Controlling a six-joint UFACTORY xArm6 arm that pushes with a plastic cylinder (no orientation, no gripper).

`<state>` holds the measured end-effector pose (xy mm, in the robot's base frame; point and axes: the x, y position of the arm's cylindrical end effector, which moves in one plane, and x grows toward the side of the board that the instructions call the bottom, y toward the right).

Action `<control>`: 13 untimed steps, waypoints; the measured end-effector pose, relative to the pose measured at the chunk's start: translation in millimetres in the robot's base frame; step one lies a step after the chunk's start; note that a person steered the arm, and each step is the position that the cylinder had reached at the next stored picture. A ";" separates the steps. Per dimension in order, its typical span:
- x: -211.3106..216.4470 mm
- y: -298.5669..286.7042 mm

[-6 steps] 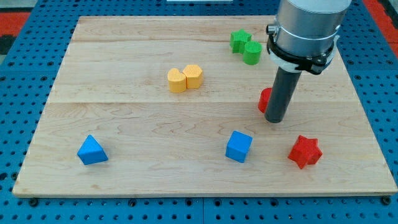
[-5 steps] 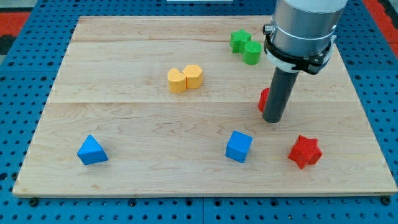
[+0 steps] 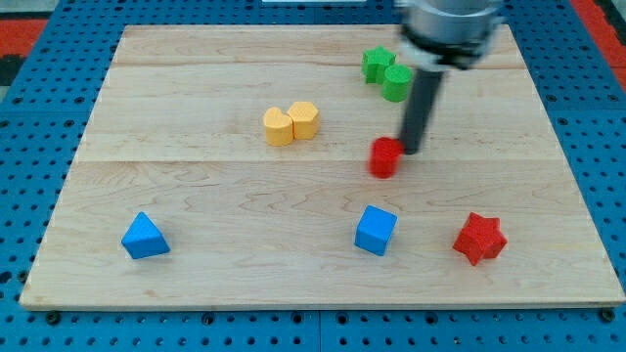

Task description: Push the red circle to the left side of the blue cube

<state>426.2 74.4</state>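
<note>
The red circle [image 3: 384,156] lies on the wooden board right of centre, blurred by motion. My tip [image 3: 411,152] touches its right side, with the dark rod rising toward the view's top. The blue cube [image 3: 376,231] sits below the red circle, toward the view's bottom, well apart from it. The red circle stands above the cube and slightly to its right.
A red star [image 3: 479,239] lies right of the blue cube. Two green blocks [image 3: 387,74] sit close together near the top, just left of the rod. Two yellow blocks [image 3: 290,123] touch left of centre. A blue triangle [image 3: 145,237] is at the bottom left.
My tip has moved left and slightly up the view, pushing the red circle leftward with it. The circle is now in full view instead of half hidden behind the rod.
</note>
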 end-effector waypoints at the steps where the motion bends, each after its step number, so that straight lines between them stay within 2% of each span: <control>1: 2.5 -25.5; 2: 35.3 -25.5; 3: 34.8 -13.2; 5: 44.4 -91.5; 6: 25.7 -94.2; 8: 53.9 -162.1; 9: 63.9 -144.0; 10: 52.3 -137.8; 12: 81.2 -93.4; 13: 81.1 -95.4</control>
<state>507.3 -21.0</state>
